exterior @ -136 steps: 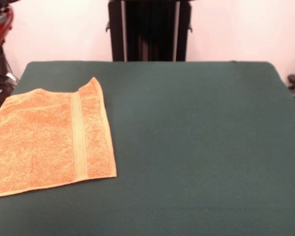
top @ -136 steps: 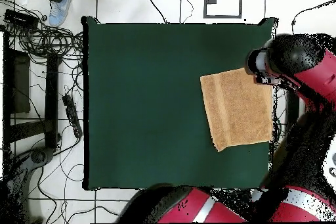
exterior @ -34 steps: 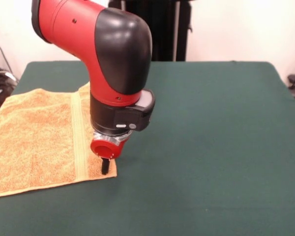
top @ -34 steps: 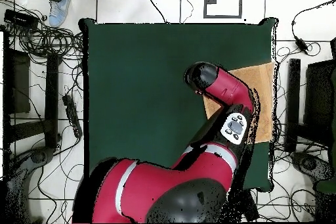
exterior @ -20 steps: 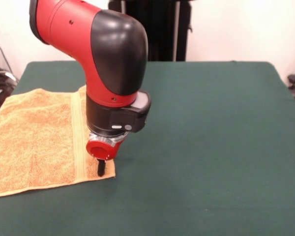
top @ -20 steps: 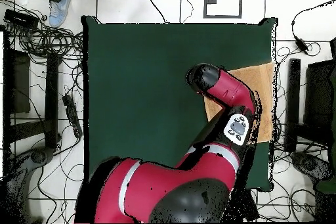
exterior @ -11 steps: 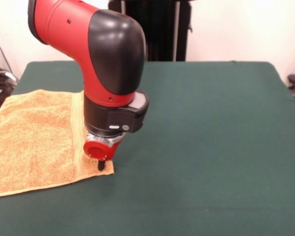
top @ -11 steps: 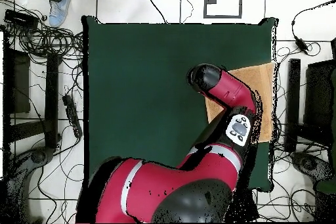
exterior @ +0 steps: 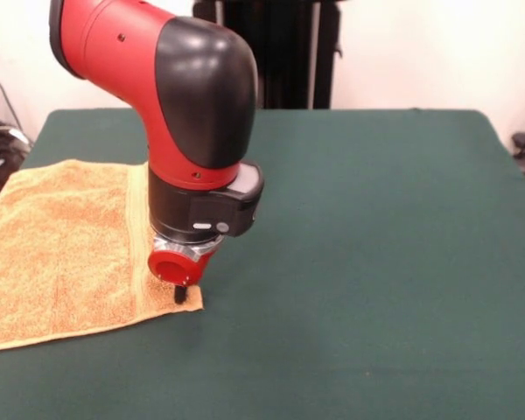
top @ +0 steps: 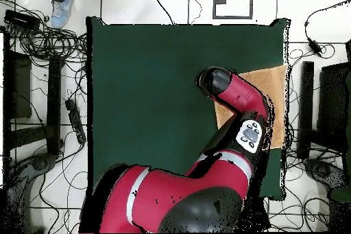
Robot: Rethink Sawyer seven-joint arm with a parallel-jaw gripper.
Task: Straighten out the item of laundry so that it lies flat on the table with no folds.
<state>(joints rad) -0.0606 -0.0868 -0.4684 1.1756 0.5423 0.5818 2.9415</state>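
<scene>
The orange-tan towel (exterior: 61,254) lies at the left side of the dark green table (exterior: 376,245), with a ribbed band running near its right edge. Its left edge reaches the table's left side. My gripper (exterior: 180,295) comes straight down from the red and black arm and touches the towel's near right corner. Only a dark tip shows below the red wrist ring, so its state is unclear. In the overhead view the arm covers much of the towel (top: 275,101) on the table (top: 151,94), and the gripper is hidden under the arm.
The black pedestal (exterior: 267,52) stands behind the table's far edge. In the overhead view, cables (top: 41,39) lie on the floor to the left of the table, and a person's shoe (top: 60,5) shows at the top left.
The arm came in over the towel. In the last second the gripper sank and shifted slightly left, and the towel's near right corner moved a little left with it.
</scene>
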